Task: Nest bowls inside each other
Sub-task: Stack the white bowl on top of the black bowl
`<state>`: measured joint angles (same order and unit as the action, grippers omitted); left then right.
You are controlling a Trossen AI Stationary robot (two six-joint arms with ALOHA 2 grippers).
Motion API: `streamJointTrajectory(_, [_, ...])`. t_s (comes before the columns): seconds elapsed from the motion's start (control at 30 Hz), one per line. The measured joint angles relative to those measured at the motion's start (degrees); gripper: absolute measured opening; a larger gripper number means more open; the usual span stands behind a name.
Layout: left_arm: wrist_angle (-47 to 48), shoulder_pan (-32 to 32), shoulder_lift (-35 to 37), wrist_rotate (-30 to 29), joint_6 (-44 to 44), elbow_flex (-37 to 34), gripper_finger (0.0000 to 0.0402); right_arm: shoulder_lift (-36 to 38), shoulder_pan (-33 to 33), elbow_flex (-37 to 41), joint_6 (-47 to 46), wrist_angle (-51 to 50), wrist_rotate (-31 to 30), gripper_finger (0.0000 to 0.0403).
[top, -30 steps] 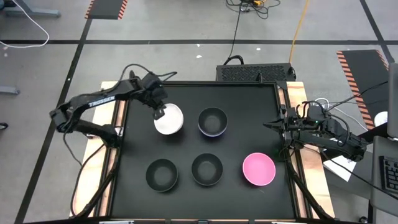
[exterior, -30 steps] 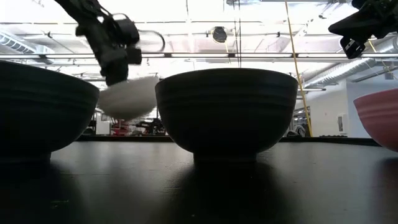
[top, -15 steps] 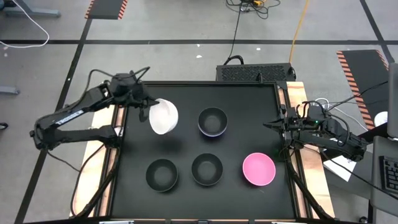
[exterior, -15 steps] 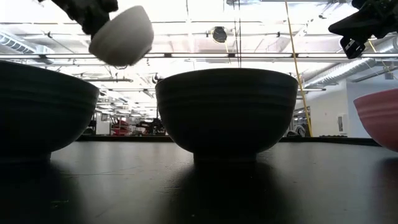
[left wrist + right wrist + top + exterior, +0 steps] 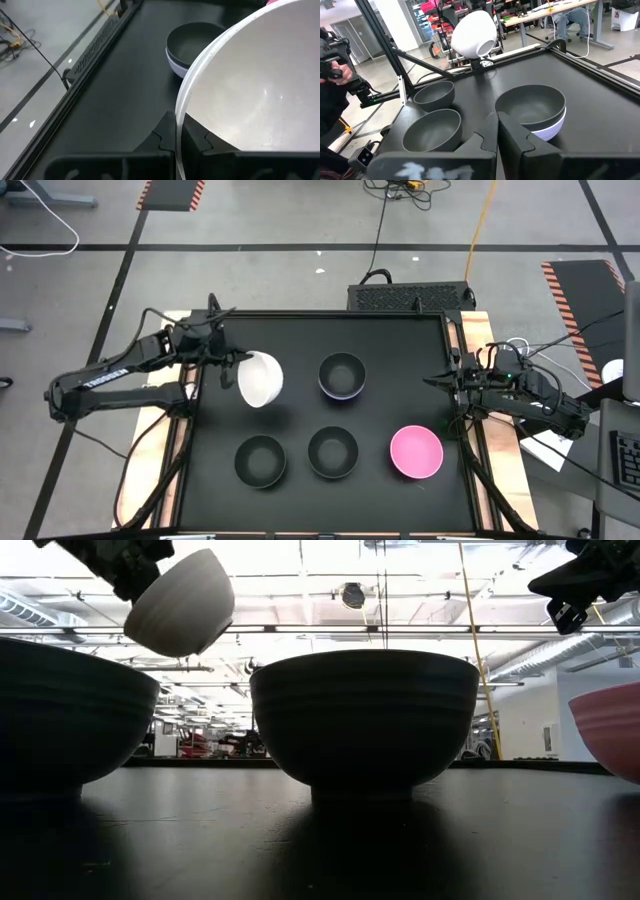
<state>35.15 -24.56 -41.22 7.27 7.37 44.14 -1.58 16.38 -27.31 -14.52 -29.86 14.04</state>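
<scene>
From above, the left hand (image 5: 233, 367) pinches the rim of the white bowl (image 5: 260, 379), held tilted in the air over the black worktop (image 5: 400, 360) at about ten o'clock from its middle. A black bowl nested in the lavender bowl (image 5: 342, 376) sits at about one o'clock. Two more black bowls (image 5: 260, 459) (image 5: 333, 451) lie at seven and six o'clock, and the pink bowl (image 5: 416, 452) at four. The right hand (image 5: 436, 381) waits at the three o'clock edge, fingers pressed together on nothing.

At worktop level, the white bowl (image 5: 180, 602) hangs tilted, clear of the surface, high at eleven o'clock.

The left wrist camera shows the white bowl's (image 5: 250, 95) rim gripped between the fingers, with the lavender stack (image 5: 187, 47) beyond.

The right wrist camera shows the stack (image 5: 532, 110) nearest, two black bowls (image 5: 432, 130) farther off, and the white bowl (image 5: 475, 34) aloft beyond them.
</scene>
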Motion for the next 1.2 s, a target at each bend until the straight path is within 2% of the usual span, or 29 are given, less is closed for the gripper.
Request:
streamJointTrajectory(0.23, [-7.52,-0.02,8.48,0.73,-2.92,-9.05,0.0004,0.01,0.00,0.00,0.00,0.01,0.00,0.0000])
streamJointTrajectory(0.43, [-17.03,0.04,11.66,7.05,-6.63,-14.33,0.0004,0.00,0.00,0.00,0.00,0.01,0.00,0.0000])
streamJointTrajectory(0.57, [-25.75,0.97,10.31,11.02,-7.72,-16.52,0.0004,0.00,0.00,0.00,0.00,0.03,0.00,0.0000])
streamJointTrajectory(0.73, [-34.89,2.19,6.44,10.96,-7.25,-17.38,0.0004,0.00,0.00,0.00,-0.01,0.05,0.00,0.0000])
streamJointTrajectory(0.93, [-43.75,2.62,-0.96,13.79,-5.77,-17.38,0.0004,0.02,0.00,0.00,0.00,0.05,0.00,0.0000])
streamJointTrajectory(1.2, [-47.72,1.95,-5.11,14.05,-5.01,-16.85,0.0004,0.02,0.00,0.00,0.00,0.05,0.00,0.0000])
